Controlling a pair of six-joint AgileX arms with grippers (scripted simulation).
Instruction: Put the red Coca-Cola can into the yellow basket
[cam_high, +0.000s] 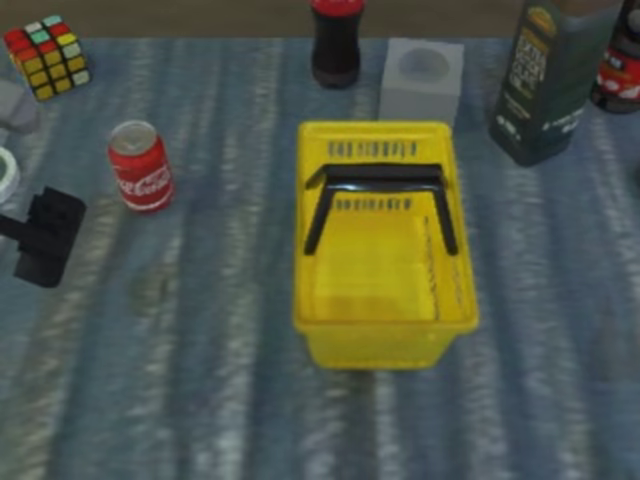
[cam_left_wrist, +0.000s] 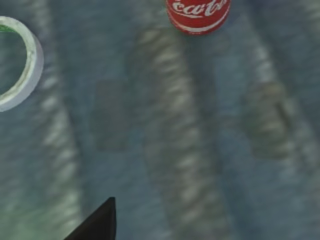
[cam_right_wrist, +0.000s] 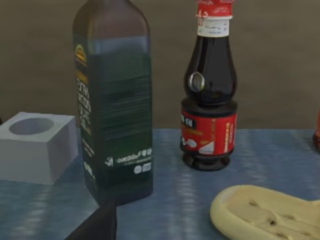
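The red Coca-Cola can (cam_high: 140, 165) stands upright on the table's left side; the left wrist view shows its lower part (cam_left_wrist: 198, 15). The yellow basket (cam_high: 380, 345) sits at the table's middle, holding nothing, with its black handle (cam_high: 380, 175) folded across the far half. My left gripper (cam_high: 45, 235) hovers at the left edge, to the left of the can and a little nearer than it, apart from it and open. Only one of its fingers (cam_left_wrist: 97, 225) shows in its wrist view. My right arm is outside the top view; one finger (cam_right_wrist: 100, 225) shows in its wrist view.
A Rubik's cube (cam_high: 47, 55) lies at the far left. Along the back stand a dark cola bottle (cam_high: 337, 40), a grey hollow block (cam_high: 422, 80), a tall dark green bottle (cam_high: 550, 80) and a red-labelled sauce bottle (cam_high: 620, 65). A white ring (cam_left_wrist: 20, 65) lies near the left gripper.
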